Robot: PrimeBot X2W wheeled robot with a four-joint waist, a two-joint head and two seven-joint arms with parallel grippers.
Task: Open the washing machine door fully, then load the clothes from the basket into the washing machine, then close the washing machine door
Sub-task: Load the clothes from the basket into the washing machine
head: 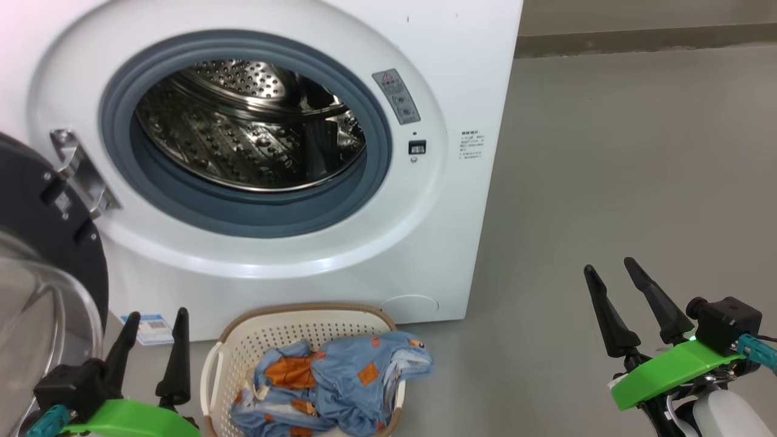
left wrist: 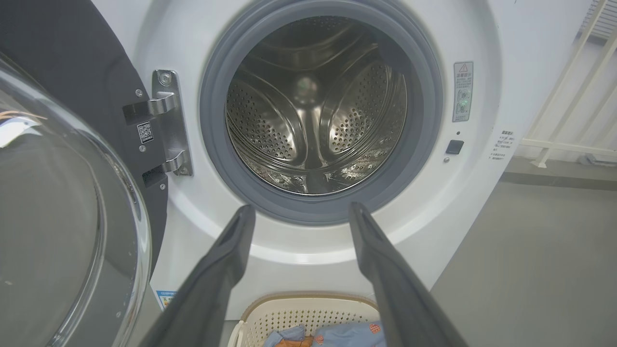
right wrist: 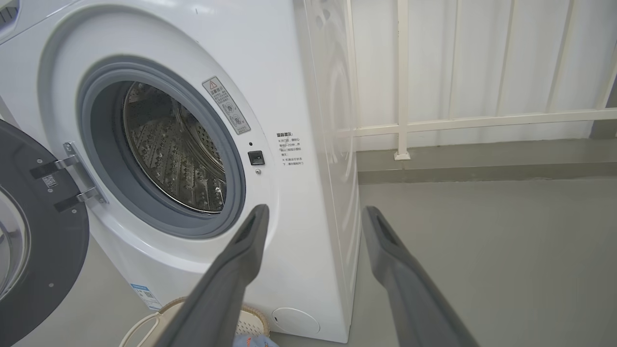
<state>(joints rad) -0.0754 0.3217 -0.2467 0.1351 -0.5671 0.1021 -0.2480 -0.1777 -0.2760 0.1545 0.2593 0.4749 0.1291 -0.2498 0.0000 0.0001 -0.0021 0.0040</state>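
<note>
The washing machine door (head: 57,233) is swung open at the left of the washing machine (head: 461,73), its drum (head: 243,139) bared. The clothes (head: 340,376) are heaped in the basket (head: 285,337) on the floor (head: 607,152) just before it. The jaws of the left gripper (head: 157,313) and of the right gripper (head: 609,265) are spread wide.
</note>
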